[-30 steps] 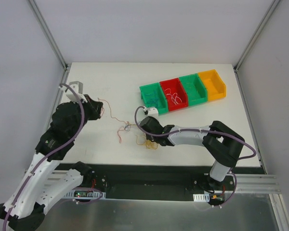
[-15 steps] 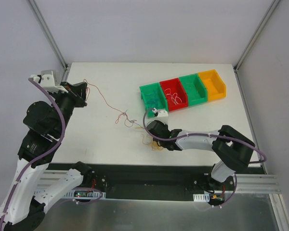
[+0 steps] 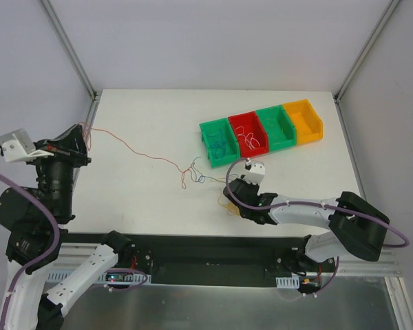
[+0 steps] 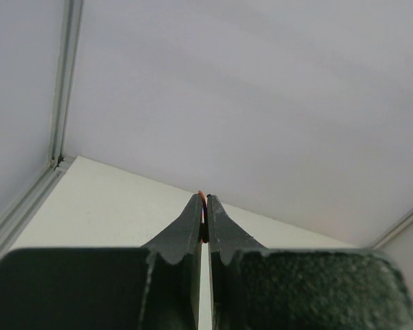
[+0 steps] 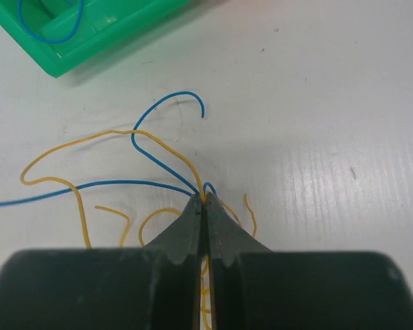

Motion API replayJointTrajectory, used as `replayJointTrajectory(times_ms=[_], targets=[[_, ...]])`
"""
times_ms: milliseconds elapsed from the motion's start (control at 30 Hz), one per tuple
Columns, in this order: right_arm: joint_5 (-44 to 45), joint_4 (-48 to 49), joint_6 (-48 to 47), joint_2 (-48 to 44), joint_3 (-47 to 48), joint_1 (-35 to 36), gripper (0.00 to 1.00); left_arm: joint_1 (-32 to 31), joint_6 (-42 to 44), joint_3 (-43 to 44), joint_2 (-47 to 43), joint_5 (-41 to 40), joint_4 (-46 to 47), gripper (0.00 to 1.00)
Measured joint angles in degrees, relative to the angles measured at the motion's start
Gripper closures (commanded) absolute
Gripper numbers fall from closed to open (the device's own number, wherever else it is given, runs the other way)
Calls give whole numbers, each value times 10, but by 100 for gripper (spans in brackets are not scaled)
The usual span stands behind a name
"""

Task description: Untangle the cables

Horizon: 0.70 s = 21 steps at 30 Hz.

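My left gripper (image 3: pixel 82 133) is raised at the far left, shut on a red cable (image 3: pixel 139 151) that runs stretched from its tip to a small knot of red and blue cables (image 3: pixel 195 172) mid-table. In the left wrist view the red strand (image 4: pixel 202 206) shows between the closed fingertips. My right gripper (image 5: pixel 205 201) is low over the table near the front, shut on blue (image 5: pixel 117 184) and yellow cables (image 5: pixel 79 143); more yellow curls (image 3: pixel 225 204) lie around it.
A row of bins stands at the back right: green (image 3: pixel 218 141) with blue wire, red (image 3: pixel 250 134) with white and red wire, green (image 3: pixel 276 127), and orange-yellow (image 3: pixel 305 121). The table's left edge and frame post (image 3: pixel 89 117) are beside my left gripper.
My left gripper has risen and pulled far left, drawing the red cable out into a long taut line. My right gripper has slid right, holding the blue and yellow cables.
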Motion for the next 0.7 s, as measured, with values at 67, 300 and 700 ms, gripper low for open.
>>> replayJointTrajectory(times_ms=[67,300,700], targets=[[6,-4,7,8,6,0,99,0,3,7,-13,-18,0,100],[18,-9,28,13,9,0,99,0,16,71,-19,-51,5,100],[32,-10,49,13,8,-5,99,0,137,227,60,-103,12,100]])
